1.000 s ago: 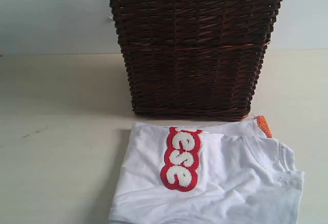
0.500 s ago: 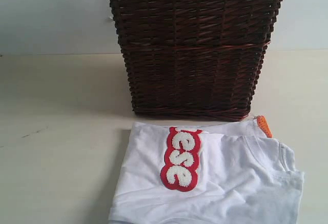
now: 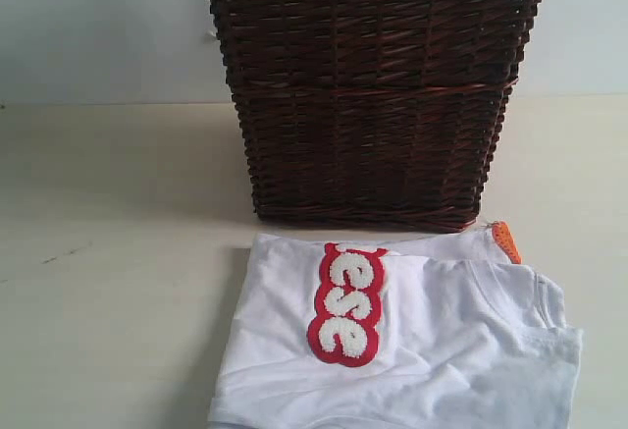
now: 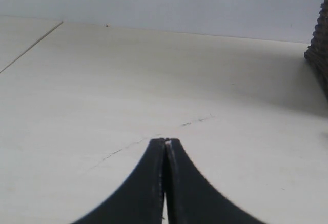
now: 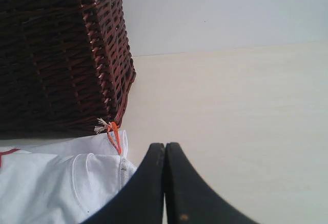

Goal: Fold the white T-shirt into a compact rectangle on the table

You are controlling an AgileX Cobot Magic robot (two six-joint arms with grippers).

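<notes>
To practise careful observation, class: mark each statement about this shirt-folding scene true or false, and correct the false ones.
1. The white T-shirt lies on the table beside the wicker basket. True.
2. The left gripper is shut on the T-shirt. False: it is shut on nothing, over bare table.
3. The shirt's red-outlined lettering faces up. True.
4. The orange tag lies far from the basket. False: it sits right by the basket's bottom corner.
5. The right gripper is wide open. False: its jaws are shut, empty.
</notes>
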